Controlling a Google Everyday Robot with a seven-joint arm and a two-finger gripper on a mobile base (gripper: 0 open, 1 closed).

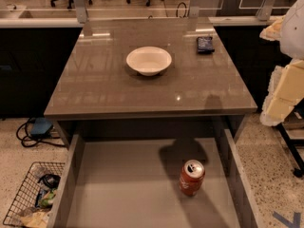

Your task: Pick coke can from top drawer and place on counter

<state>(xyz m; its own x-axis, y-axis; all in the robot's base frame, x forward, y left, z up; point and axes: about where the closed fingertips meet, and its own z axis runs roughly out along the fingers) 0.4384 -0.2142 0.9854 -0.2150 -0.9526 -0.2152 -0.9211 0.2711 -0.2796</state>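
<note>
The coke can, red-orange with a silver top, stands upright on the flat grey bottom of the open top drawer, right of its middle. The drawer is pulled out below the glossy grey-brown counter. My gripper, with cream-coloured parts, hangs at the right edge of the camera view, beside the counter's right side, well above and to the right of the can. It holds nothing that I can see.
A white bowl sits mid-counter and a dark blue packet at its back right. A wire basket with clutter stands on the floor left of the drawer, with cables behind it. A black stand leg is at the right.
</note>
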